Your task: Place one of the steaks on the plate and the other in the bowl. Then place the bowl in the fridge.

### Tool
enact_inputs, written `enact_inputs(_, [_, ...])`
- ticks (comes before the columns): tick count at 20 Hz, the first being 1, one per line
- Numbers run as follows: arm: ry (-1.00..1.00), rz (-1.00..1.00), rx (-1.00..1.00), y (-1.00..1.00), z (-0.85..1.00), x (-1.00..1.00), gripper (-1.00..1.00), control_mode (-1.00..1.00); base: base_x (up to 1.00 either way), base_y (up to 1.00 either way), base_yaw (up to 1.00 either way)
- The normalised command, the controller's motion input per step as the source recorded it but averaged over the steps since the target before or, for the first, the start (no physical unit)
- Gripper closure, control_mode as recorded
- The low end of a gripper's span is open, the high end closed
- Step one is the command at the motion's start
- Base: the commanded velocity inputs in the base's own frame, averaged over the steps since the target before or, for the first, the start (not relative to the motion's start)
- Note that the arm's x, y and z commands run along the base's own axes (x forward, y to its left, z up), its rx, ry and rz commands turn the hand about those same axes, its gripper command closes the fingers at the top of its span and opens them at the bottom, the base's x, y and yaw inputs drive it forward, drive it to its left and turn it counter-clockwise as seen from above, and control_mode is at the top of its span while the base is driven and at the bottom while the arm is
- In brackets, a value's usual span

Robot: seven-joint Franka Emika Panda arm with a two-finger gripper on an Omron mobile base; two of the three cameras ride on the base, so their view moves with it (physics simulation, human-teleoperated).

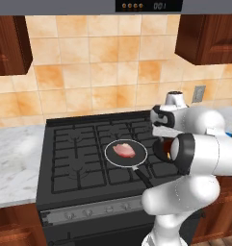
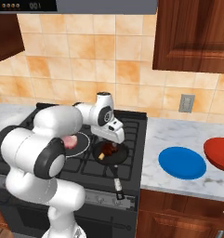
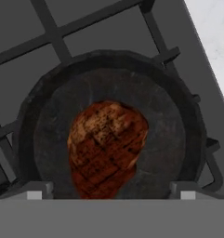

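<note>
Steaks are both on the stove [image 2: 132, 139], none moved yet. The blue plate [image 2: 182, 162] and the red bowl [image 2: 219, 154] wait empty on the table right of the stove. The brown steak [image 3: 106, 148] lies in the black pan [image 3: 178, 139], the pink steak [image 1: 124, 150] in another pan [image 1: 142, 154] left of it. The hand [image 3: 108, 195] hovers over the brown one, fingers wide apart, holding nothing. The pan wall may hinder the grasp.

Brown steak [image 3: 106, 148], seared with grill marks, lies in the black pan [image 3: 178, 139], slightly left of the pan's centre. Pan sits on the stove grate [image 3: 53, 32]. Pale marble surface [image 3: 213, 42] lies beyond the pan's upper right. Tool fingertips [image 3: 34, 190] flank the steak, spread wide, clear of it.
</note>
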Motion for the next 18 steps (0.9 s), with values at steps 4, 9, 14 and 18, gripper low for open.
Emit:
enact_inputs(4, [0.0, 0.02, 0.0, 0.09, -0.14, -0.34, -1.0, -1.0, 0.0, 0.0, 0.0])
enact_inputs(9, [0.0, 0.0, 0.02, 0.0, -0.18, 0.02, -1.0, -1.0, 0.0, 0.0, 0.0])
enact_inputs(14, [0.01, 0.0, 0.0, 0.0, -0.39, 0.0, -1.0, -1.0, 0.0, 0.0, 0.0])
enact_inputs(18, [0.0, 0.0, 0.0, 0.0, -0.27, 0.02, -1.0, -1.0, 0.0, 0.0, 0.0])
